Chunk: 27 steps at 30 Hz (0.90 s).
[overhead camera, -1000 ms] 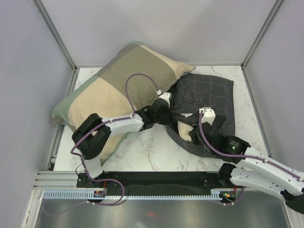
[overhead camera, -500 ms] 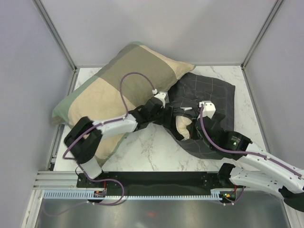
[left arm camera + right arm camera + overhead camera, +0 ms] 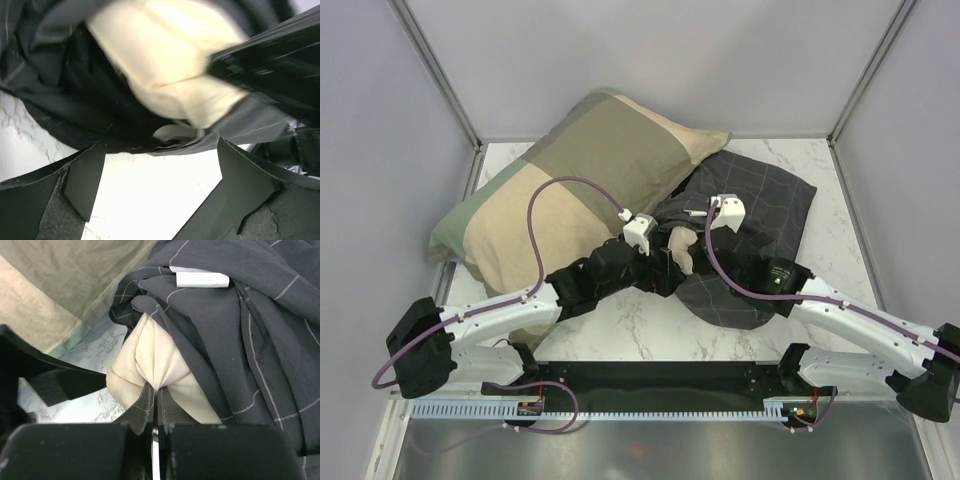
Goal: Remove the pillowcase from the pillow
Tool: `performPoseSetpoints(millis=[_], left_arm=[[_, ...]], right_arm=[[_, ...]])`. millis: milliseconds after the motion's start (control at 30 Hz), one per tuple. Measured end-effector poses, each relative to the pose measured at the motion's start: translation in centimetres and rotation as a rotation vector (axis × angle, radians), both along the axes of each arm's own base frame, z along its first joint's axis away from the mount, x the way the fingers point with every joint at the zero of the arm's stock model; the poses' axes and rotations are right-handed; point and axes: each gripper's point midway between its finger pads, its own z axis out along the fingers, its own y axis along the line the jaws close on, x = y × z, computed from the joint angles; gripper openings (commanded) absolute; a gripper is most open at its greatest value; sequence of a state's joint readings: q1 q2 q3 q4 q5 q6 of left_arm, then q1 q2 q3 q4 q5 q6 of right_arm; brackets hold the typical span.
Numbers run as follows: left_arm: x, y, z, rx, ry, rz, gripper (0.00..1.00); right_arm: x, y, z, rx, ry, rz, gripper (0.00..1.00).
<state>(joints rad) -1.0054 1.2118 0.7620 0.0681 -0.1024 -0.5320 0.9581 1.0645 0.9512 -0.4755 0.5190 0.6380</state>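
Right gripper (image 3: 153, 390) is clenched on a pinched fold of the cream pillow (image 3: 150, 360), at the corner that pokes out of the pillowcase (image 3: 240, 315) mouth. Left gripper (image 3: 159, 165) is released, fingers spread with only bare table (image 3: 640, 320) showing between them. The dark hem of the case lies just ahead of them, not yet caught. Key relation: the mouth faces the near-left, toward the left arm. The case's long axis runs from there to the far right, its far-left edge against the olive-and-tan pillow (image 3: 590, 170). The left arm is nearer the hem, so the strip likely needs the left to take the hem while the right anchors the pillow. White tag (image 3: 200, 279) sits on the bunched cloth above the corner. Cannot tell how much pillow remains inside. In the top view the wrists mask the grip point. Cannot rule out case cloth caught in the right pinch.
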Motion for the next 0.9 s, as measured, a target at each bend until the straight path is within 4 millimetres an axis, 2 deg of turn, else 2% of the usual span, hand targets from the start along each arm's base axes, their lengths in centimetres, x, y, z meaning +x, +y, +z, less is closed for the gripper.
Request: performPoseSetpoints(millis=[100,300,433,567,800,900], left_arm=[[0.0,-0.1,-1.7,0.019,0.039,0.013,1.0],[0.7,-1.3,-1.9,-0.011,0.044,0.02,1.0],[0.9,-1.7,-1.8,-0.022,0.044,0.02,1.0],[0.9,-1.7,-1.3,-0.036,0.035,0.022,1.0],[1.3,-1.8,1.8,-0.12,-0.024,0.036,1.0],[1.4,-1.8,1.9,-0.123,-0.026,0.037,1.0]], right_arm=[[0.0,0.2,0.4,0.017,-0.009,0.006,0.0],[-0.5,0.1,1.4,0.057,-0.024,0.024,0.0],[-0.7,-0.2,1.3,0.062,-0.026,0.027,0.0],[-0.8,-0.1,1.2,0.067,-0.025,0.031,0.0],[-1.0,0.1,0.9,0.072,-0.016,0.047,0.0],[-1.0,0.2,0.9,0.077,-0.016,0.051,0.0]])
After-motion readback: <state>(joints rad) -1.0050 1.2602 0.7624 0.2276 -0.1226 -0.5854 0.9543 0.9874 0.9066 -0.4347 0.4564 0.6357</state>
